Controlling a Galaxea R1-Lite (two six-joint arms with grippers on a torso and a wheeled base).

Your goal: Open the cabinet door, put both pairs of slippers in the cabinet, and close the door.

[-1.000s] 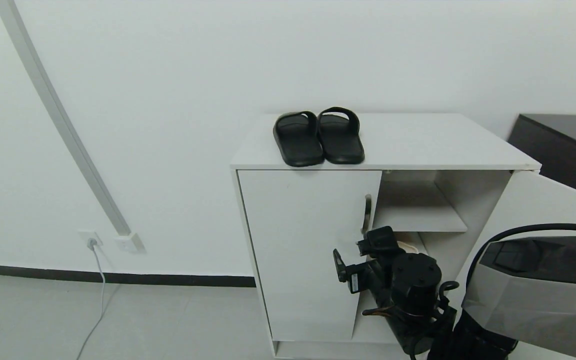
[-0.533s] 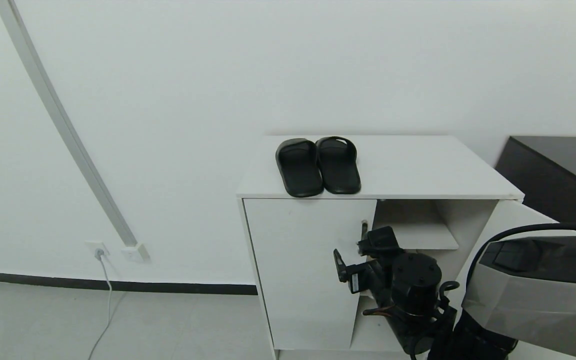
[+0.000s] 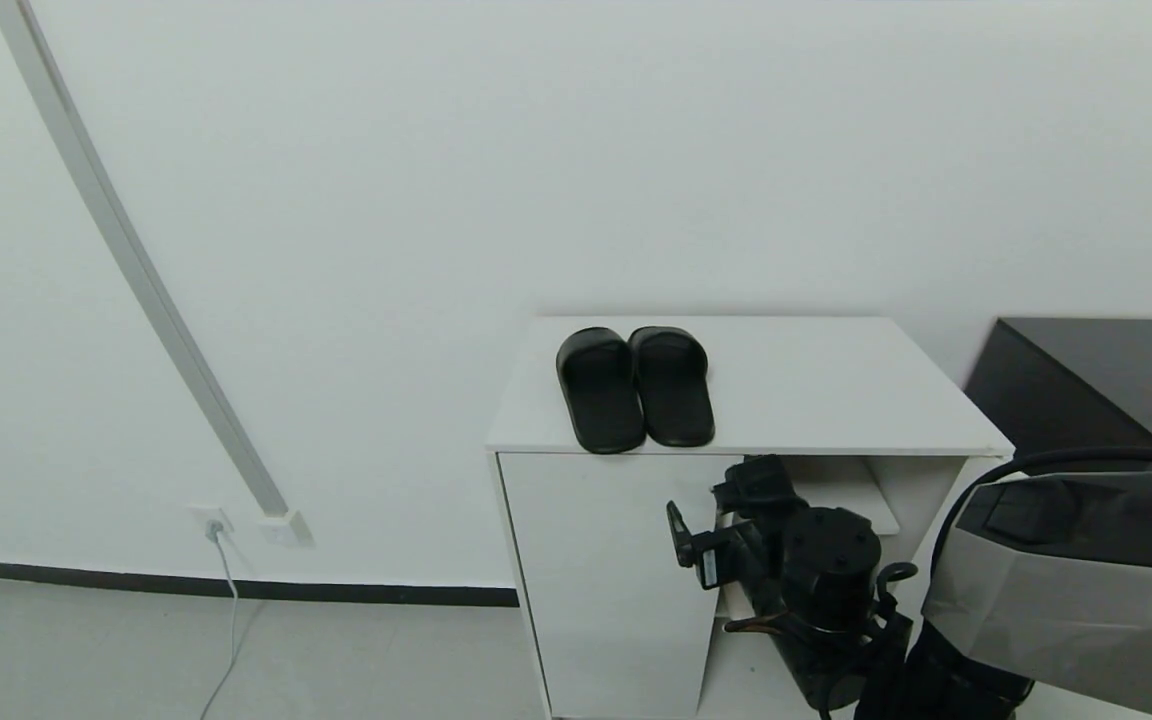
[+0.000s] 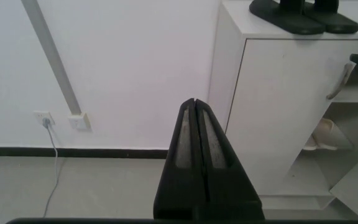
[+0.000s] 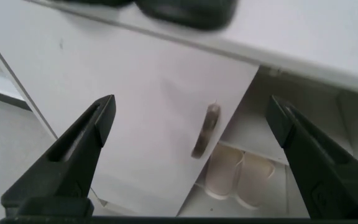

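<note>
The pair of black rubber slide slippers (image 3: 634, 388) sits mid-frame on the white wooden cabinet (image 3: 816, 390) top. They look light and bendy, probably best pinched by the straps. The right gripper (image 5: 190, 107) gapes wide and empty; the left gripper (image 4: 195, 106) is pressed together, holding nothing.

light: bright, even, diffuse | shadows: soft, inside cabinet (image 3: 596, 560) | edges: wall strip (image 3: 258, 478) bowed

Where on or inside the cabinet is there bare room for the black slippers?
The cabinet top is bare from the black slippers across to its right edge. Inside the open right half, the upper shelf looks bare. Below it is crowded: a pale pair of slippers sits there.
</note>
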